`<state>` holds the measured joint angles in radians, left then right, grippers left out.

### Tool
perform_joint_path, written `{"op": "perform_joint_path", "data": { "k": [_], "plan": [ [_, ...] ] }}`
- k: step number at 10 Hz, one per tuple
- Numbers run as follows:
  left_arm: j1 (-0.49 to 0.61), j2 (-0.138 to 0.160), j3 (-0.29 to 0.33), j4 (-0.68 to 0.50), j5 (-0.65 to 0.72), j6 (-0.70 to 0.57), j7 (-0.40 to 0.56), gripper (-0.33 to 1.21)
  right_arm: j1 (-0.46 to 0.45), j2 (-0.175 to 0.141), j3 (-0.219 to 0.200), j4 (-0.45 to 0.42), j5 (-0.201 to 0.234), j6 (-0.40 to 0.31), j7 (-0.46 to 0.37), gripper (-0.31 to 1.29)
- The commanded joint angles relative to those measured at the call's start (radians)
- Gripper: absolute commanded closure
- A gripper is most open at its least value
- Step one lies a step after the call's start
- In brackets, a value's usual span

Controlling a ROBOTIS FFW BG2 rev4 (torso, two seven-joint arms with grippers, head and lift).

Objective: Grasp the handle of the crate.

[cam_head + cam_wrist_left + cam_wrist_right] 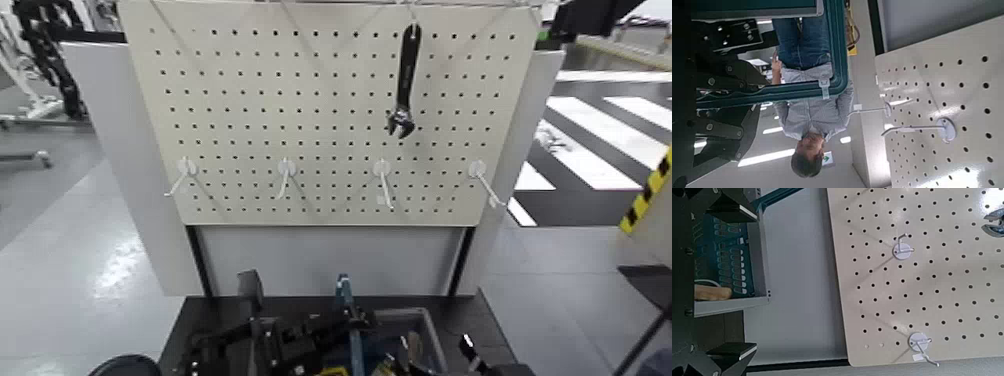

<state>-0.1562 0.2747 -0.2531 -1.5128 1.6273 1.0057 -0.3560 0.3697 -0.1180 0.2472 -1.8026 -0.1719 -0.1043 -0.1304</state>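
The crate (425, 330) sits at the bottom of the head view, dark, with tools inside. Its teal handle (345, 303) stands upright over the middle. My left gripper (268, 335) is low, just left of the handle. In the left wrist view one side bar of the handle (774, 92) runs between the two dark fingers (727, 74); the left gripper (731, 98) looks open around it. My right gripper (470, 355) is at the crate's right end. In the right wrist view it (750, 280) is open, facing the crate's teal lattice wall (727, 254).
A white pegboard (320, 130) stands behind the crate with several hooks and a black wrench (405, 85). A wooden tool handle (711, 292) lies in the crate. A person (813, 102) shows in the left wrist view. A black base (190, 320) lies under the crate.
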Motion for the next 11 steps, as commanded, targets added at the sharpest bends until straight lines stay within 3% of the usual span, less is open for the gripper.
{"op": "perform_joint_path", "data": {
  "k": [1, 11],
  "plan": [
    [0.017, 0.035, -0.020, -0.032, 0.069, 0.028, 0.006, 1.19, 0.000, 0.003, -0.003, 0.003, 0.002, -0.003, 0.000, 0.15],
    [0.012, 0.035, -0.023, -0.033, 0.080, 0.047, -0.006, 1.19, -0.003, -0.002, 0.004, -0.007, 0.057, 0.008, -0.020, 0.15]
  ]
}}
